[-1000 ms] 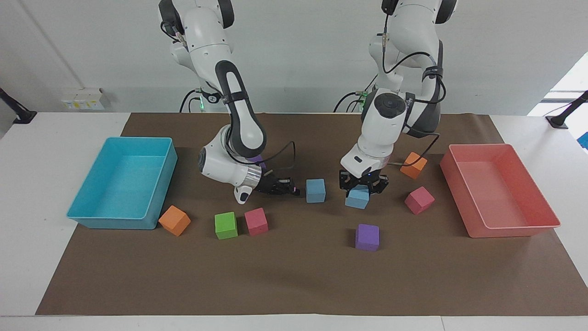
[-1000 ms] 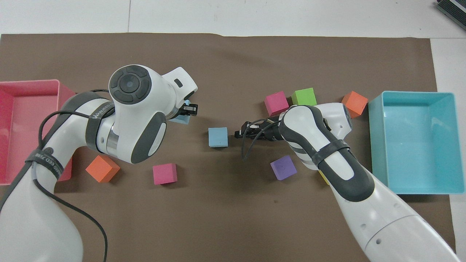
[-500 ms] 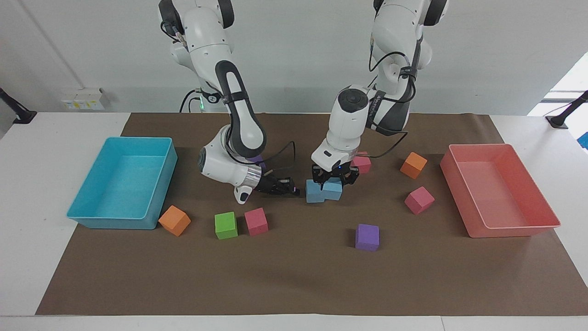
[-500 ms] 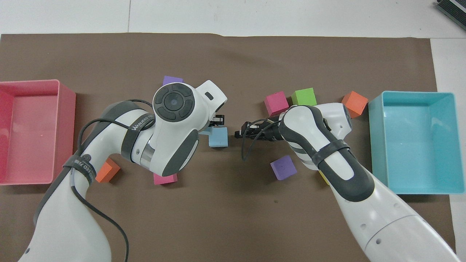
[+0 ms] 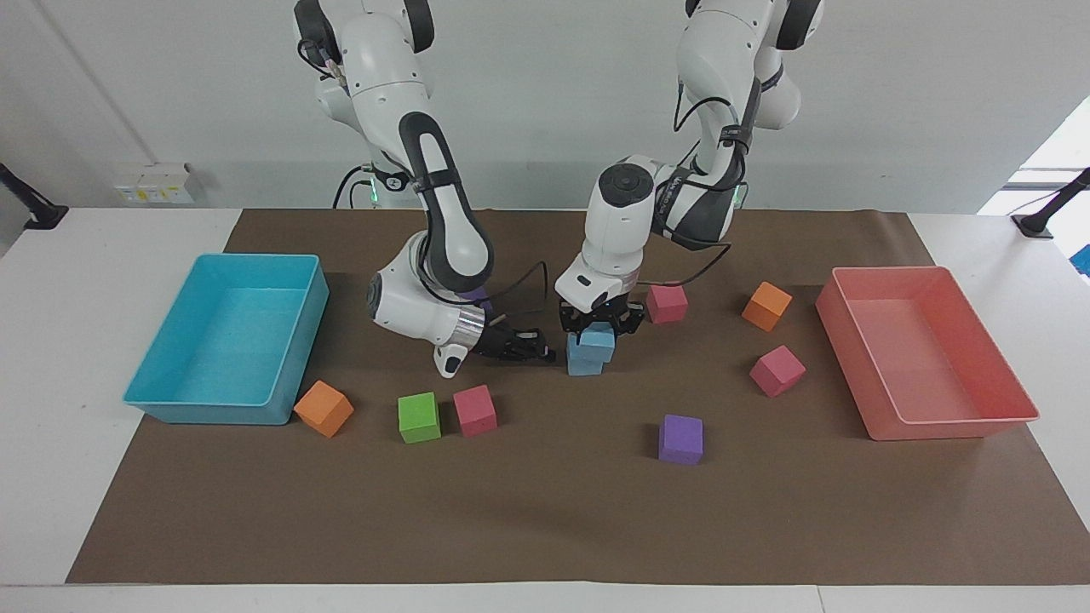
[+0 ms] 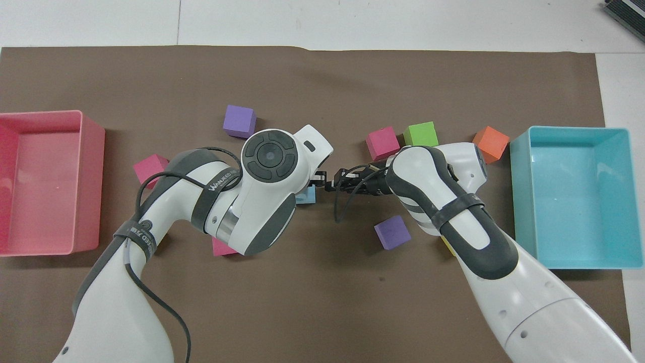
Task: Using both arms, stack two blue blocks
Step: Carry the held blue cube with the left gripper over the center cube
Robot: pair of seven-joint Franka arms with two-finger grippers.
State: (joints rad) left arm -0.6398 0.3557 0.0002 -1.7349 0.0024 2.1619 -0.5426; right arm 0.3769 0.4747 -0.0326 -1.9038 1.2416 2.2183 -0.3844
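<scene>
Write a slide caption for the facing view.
Left gripper sets one blue block atop the other blue block; right gripper waits beside them.

You see the left arm (image 6: 252, 191) covering most of a blue block (image 6: 308, 194), whose corner peeks out beside the right tool (image 6: 332, 184) at mid-counter.

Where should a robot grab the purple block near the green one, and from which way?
Grab the purple block from straight above, with the fingers closing on two opposite flat sides, probably around the middle. It sits flat on the mat with bare mat all round it, so nothing blocks the fingers. The green block lies well apart, toward the right arm's end.
</scene>
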